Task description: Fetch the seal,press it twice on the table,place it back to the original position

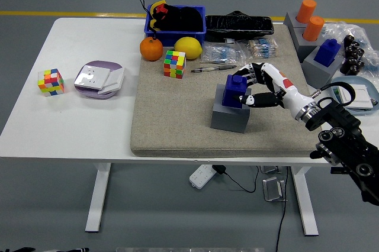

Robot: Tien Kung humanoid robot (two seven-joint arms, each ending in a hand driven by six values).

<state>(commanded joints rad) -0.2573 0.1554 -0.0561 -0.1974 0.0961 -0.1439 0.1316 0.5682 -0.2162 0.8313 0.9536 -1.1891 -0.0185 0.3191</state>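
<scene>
A blue seal (235,91), seated in a grey block (230,115) on the beige mat (177,116), is grasped by the right hand (259,86), reached in from the right.

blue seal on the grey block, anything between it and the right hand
Nothing visible does. The right hand is already at the blue seal, fingers curled around it while it sits on the grey block. The mat just left of the block looks bare for pressing.
</scene>
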